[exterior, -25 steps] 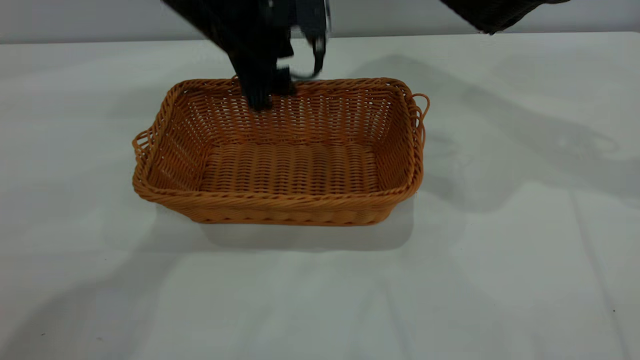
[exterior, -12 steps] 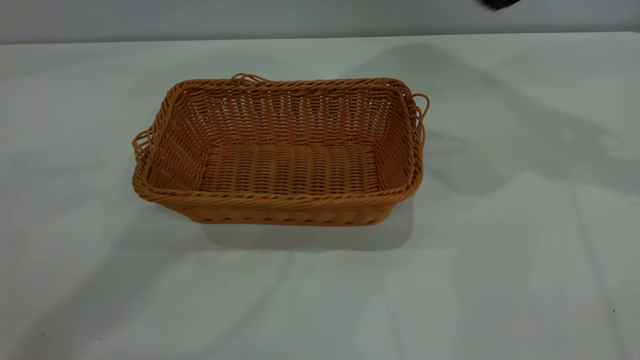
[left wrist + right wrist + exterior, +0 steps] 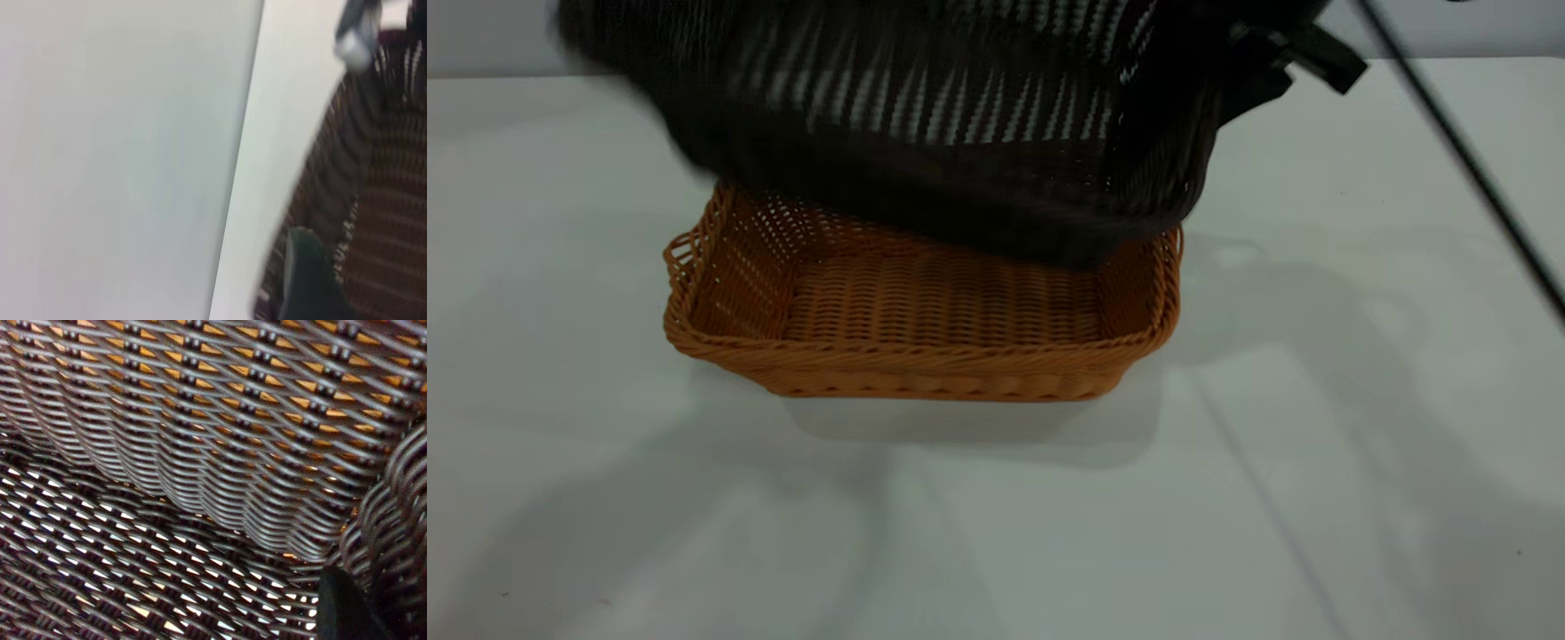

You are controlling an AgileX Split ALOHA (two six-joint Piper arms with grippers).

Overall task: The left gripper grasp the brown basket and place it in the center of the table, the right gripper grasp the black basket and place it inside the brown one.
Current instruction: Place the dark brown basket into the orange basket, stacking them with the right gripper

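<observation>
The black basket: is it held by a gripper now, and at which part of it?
Yes. The right gripper holds the black basket at its right end, by the rim, tilted in the air above the brown basket. The left gripper holds nothing.

Back wall (image 3: 489,36): plain grey band across the top of the exterior view, uniform, unmarked.
Shadows (image 3: 978,431): soft grey patches, darkest at lower centre of the exterior view; fainter, broader ones spread to the right and lower left.
Specks (image 3: 1519,553): tiny dark marks, one near the lower right edge, another near the lower left corner.
</observation>
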